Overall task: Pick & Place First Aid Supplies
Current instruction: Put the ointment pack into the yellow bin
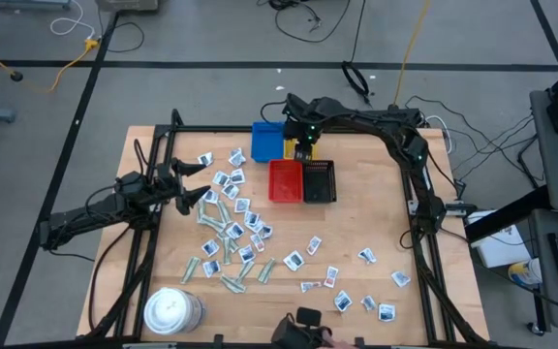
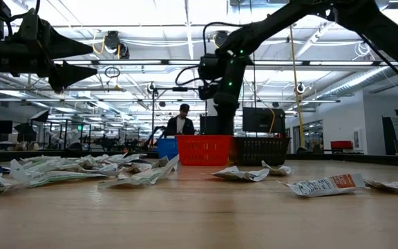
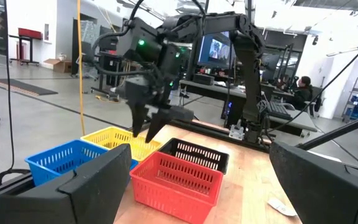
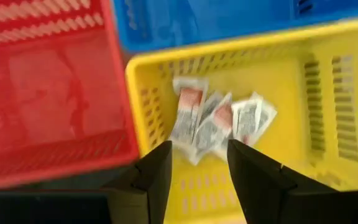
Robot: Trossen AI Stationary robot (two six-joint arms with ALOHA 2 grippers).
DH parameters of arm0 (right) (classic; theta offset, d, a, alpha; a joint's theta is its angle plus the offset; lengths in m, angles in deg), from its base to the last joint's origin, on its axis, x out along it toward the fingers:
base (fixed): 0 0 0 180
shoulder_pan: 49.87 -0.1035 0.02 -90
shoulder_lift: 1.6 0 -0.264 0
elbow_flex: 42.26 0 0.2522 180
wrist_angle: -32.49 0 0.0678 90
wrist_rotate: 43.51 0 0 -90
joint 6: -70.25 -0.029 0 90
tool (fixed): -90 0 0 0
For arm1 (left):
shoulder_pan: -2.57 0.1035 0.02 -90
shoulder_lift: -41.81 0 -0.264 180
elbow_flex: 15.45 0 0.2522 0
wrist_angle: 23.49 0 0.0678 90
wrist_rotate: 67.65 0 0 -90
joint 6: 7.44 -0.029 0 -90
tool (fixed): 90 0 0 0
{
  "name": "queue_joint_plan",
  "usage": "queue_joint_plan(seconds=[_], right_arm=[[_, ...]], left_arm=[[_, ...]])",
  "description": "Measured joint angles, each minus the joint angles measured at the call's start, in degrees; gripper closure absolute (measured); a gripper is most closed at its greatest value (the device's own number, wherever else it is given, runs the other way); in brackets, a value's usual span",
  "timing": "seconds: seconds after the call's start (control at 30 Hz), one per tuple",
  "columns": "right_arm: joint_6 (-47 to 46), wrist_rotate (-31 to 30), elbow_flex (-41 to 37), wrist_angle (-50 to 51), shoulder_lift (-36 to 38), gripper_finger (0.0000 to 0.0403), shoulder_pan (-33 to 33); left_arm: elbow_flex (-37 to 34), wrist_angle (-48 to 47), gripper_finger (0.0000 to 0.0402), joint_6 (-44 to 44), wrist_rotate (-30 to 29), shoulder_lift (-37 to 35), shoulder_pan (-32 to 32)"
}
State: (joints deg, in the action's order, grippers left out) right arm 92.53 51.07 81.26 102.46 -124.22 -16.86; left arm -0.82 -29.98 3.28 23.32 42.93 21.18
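Observation:
The first aid supplies (image 1: 235, 223) are small flat packets lying scattered over the wooden table, mostly left of middle and toward the near right. Several more packets (image 4: 219, 121) lie flat on the floor of the yellow tray (image 4: 328, 112). My right gripper (image 4: 197, 165) hangs open above that tray, pointing steeply down, with nothing between its fingers. From the high view, it (image 1: 303, 145) is at the far side of the table. My left gripper (image 1: 190, 189) waits open above the table's left side, its fingers level and wide apart (image 3: 201, 149).
Blue (image 1: 265, 142), red (image 1: 285, 181) and black (image 1: 320, 181) trays stand close around the yellow one at the far middle. A round white tub (image 1: 172, 310) stands at the near left. A dark device (image 1: 303, 328) sits at the near edge. A person (image 2: 182, 123) sits beyond the table.

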Motion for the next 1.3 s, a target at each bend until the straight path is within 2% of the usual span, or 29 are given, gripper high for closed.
queue_joint_plan(seconds=[0.17, 0.47, 0.57, 0.9, 1.3], right_arm=[[-2.4, -0.1, 0.0, 7.1, 2.8, 0.0260, 0.0], [-24.4, 0.0, 0.0, 16.1, 4.3, 0.0264, 0.0], [-28.9, 0.0, 0.0, 18.5, 4.1, 0.0264, 0.0], [-27.2, -0.1, 0.0, 17.6, 4.2, 0.0264, -2.0], [-25.6, 0.0, 0.0, 18.8, 4.2, 0.0264, -14.0]], left_arm=[[0.0, 0.0, 0.0011, 0.0, 0.0, 0.0, 0.0], [0.0, 0.0, 0.0011, 0.0, 0.0, 0.0, 0.0], [0.0, 0.0, 0.0011, 0.0, 0.0, 0.0, 0.0], [0.0, 0.0, 0.0011, 0.0, 0.0, 0.0, 0.0], [0.0, 0.0, 0.0011, 0.0, 0.0, 0.0, 0.0]])
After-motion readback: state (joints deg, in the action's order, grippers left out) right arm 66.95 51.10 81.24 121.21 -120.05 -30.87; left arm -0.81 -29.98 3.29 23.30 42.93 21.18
